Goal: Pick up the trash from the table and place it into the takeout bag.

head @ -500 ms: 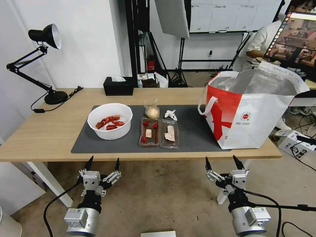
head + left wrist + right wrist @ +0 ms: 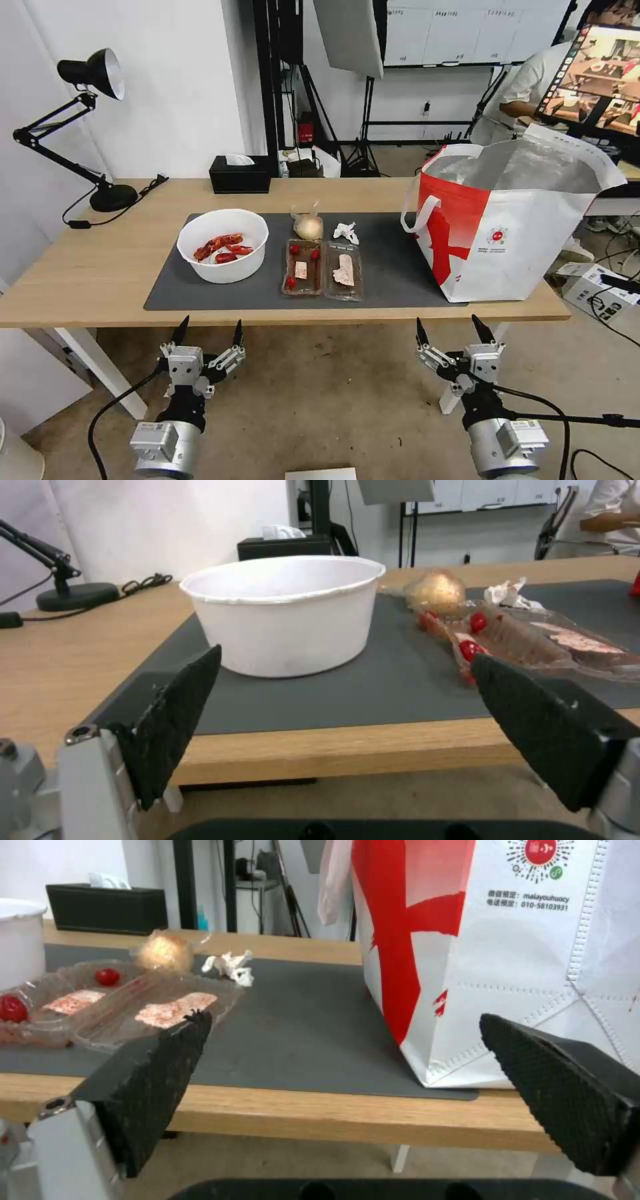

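Observation:
On the dark grey mat of the table (image 2: 80, 280) lies the trash: a white bowl (image 2: 223, 245) (image 2: 287, 612) of red crayfish shells, a clear clamshell tray (image 2: 323, 268) (image 2: 533, 645) (image 2: 127, 1002) with food scraps, a small knotted clear bag (image 2: 308, 225) (image 2: 162, 952) and a crumpled white tissue (image 2: 346, 231) (image 2: 231, 966). The white-and-red takeout bag (image 2: 513, 220) (image 2: 507, 955) stands open at the mat's right end. My left gripper (image 2: 207, 332) (image 2: 343, 695) and right gripper (image 2: 452, 329) (image 2: 343, 1055) hang open in front of the table's front edge, holding nothing.
A black tissue box (image 2: 240, 173) and a black desk lamp (image 2: 87, 127) stand at the back left of the table. A cardboard box (image 2: 590, 287) and cables lie on the floor to the right. Tripods and a light stand fill the room behind.

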{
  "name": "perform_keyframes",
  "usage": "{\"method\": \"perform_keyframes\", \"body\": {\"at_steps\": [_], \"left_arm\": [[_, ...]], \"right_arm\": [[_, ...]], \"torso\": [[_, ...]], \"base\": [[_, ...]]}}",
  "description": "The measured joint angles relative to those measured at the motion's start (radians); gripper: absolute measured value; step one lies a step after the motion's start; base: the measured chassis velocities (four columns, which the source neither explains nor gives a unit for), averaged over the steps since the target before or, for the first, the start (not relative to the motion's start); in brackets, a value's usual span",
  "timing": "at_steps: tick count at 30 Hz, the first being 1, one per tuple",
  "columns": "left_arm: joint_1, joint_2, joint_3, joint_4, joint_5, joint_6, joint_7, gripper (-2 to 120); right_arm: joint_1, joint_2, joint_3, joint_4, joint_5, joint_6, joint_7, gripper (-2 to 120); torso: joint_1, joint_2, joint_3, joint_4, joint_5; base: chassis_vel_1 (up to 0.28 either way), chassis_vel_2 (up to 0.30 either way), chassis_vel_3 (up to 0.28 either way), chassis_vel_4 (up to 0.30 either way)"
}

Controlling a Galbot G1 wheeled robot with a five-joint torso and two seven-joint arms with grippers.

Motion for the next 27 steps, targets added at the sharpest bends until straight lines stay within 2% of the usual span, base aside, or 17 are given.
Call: {"method": "perform_keyframes", "body": {"at_steps": [3,5,6,9,27], "left_arm": [[0.0,-0.008,-0.01,-0.003,-0.013,0.01,0.001,100],[-0.003,-0.065,-0.082,-0.038,-0.097,0.086,0.017,100],[-0.003,-0.065,-0.082,-0.038,-0.097,0.086,0.017,100],[-0.004,-0.09,-0.102,-0.044,-0.142,0.103,0.034,100],[0.001,-0.092,-0.101,-0.034,-0.151,0.057,0.051,100]], "right_arm": [[0.001,-0.011,0.011,0.004,0.011,-0.018,-0.007,100],[0.01,-0.059,0.065,0.034,0.058,-0.098,-0.039,100],[0.01,-0.059,0.065,0.034,0.058,-0.098,-0.039,100],[0.028,-0.132,0.145,0.077,0.139,-0.224,-0.092,100],[0.027,-0.115,0.115,0.064,0.162,-0.237,-0.104,100]], "torso": [[0.0,0.0,0.0,-0.0001,0.0002],[0.0,0.0,0.0,0.0002,0.0003],[0.0,0.0,0.0,0.0002,0.0003],[0.0,0.0,0.0,0.0,-0.0002],[0.0,0.0,0.0,0.0,0.0]], "base": [[0.0,0.0,0.0,0.0],[0.0,0.0,0.0,0.0],[0.0,0.0,0.0,0.0],[0.0,0.0,0.0,0.0],[0.0,0.0,0.0,0.0]]}}
